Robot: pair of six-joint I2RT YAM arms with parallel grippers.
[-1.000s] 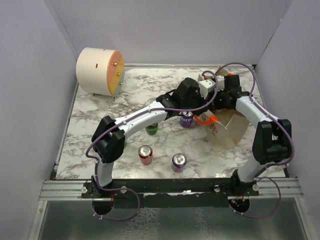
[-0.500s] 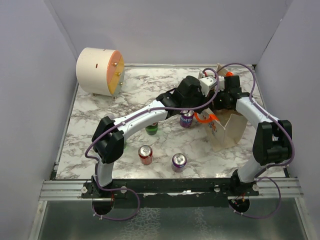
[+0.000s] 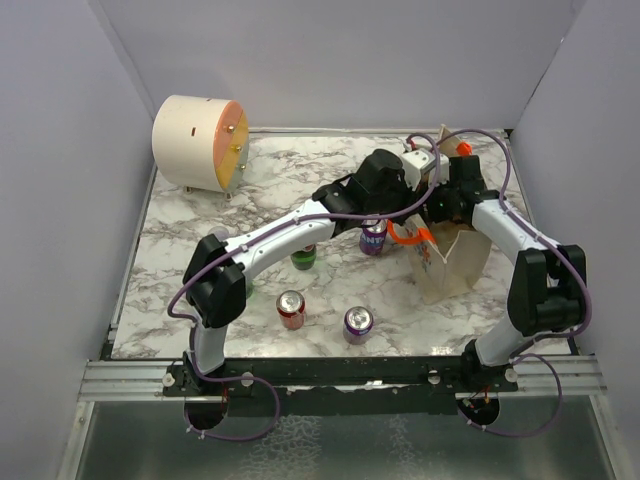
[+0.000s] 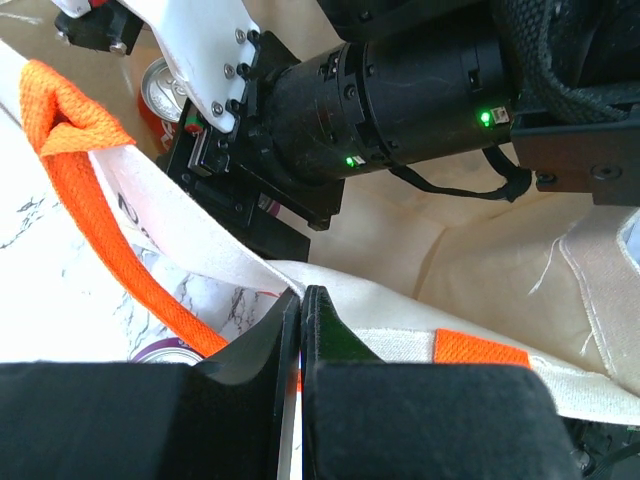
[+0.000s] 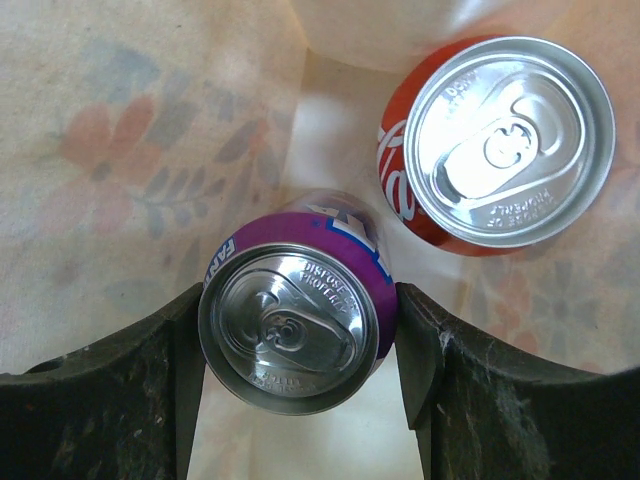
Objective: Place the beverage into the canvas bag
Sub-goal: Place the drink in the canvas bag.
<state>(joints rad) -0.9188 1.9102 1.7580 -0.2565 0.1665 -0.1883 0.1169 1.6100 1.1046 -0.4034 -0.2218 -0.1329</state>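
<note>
The beige canvas bag (image 3: 455, 258) stands at the right, its orange handle (image 3: 410, 238) hanging on its left. My left gripper (image 4: 302, 295) is shut on the bag's rim (image 4: 400, 335) beside the orange handle (image 4: 110, 250). My right gripper (image 5: 298, 330) reaches down inside the bag and is shut on a purple Fanta can (image 5: 295, 325), a finger on each side. A red cola can (image 5: 500, 140) stands on the bag's floor beside it and also shows in the left wrist view (image 4: 165, 85). In the top view both wrists meet over the bag's mouth (image 3: 432, 195).
Loose cans stand on the marble table (image 3: 200, 250): a purple one (image 3: 373, 238) next to the bag, a green one (image 3: 303, 258), a red one (image 3: 290, 308) and another purple one (image 3: 357, 322). A cream cylinder with an orange face (image 3: 198, 142) sits at the back left.
My left wrist has risen slightly over the bag's mouth. The cans on the table have not moved.
</note>
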